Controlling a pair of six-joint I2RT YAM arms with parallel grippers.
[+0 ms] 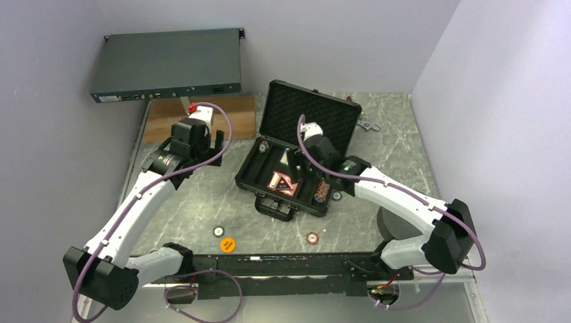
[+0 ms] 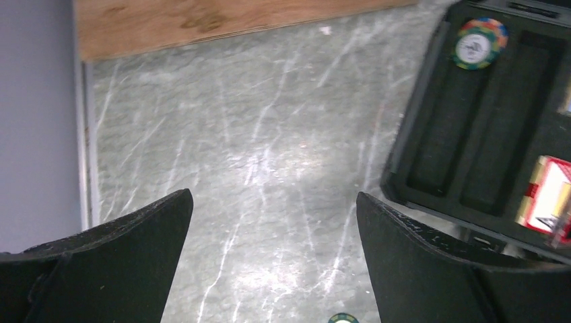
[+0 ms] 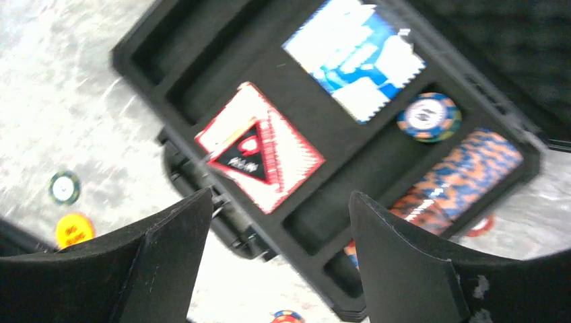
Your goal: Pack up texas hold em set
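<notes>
Both spread wide and empty: left tool beside case, right tool above its blurred, seemingly stacked chips.

No text can be read in full. Orange disc: two lines of dark lettering, too blurred to read; red card deck: black triangle emblem bearing small white lettering, illegible. Multicoloured chip and blue-rimmed chip: white printed centres, marks too small to make out; blue card deck: blue-and-white pattern, any wording on it indistinct.
</notes>
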